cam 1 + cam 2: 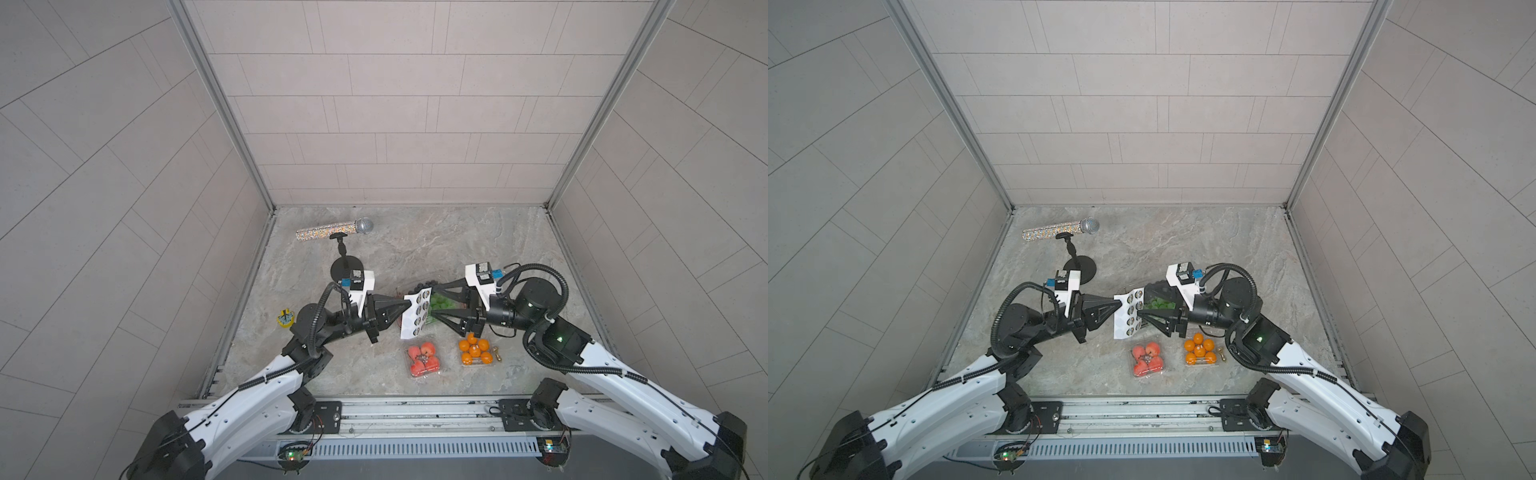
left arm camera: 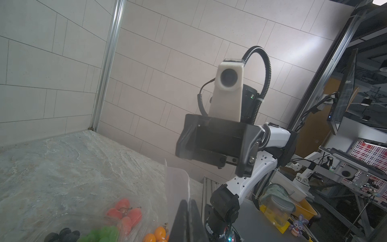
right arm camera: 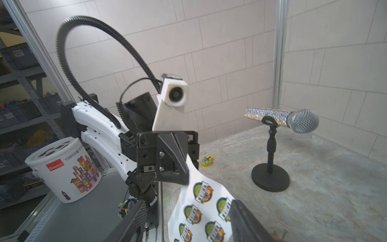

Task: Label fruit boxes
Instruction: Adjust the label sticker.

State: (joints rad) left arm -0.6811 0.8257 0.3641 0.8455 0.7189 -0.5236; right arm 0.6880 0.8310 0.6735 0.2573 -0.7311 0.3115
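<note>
Left gripper (image 1: 408, 306) clamped on sheet (image 1: 415, 316) edge. Right gripper (image 1: 433, 304) jaws apart, straddling sheet's opposite edge, above grape box (image 1: 442, 303).

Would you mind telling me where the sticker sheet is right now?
In both top views the sticker sheet is mid-table, pinched by the left gripper, facing the open right gripper, beside the grape box.
</note>
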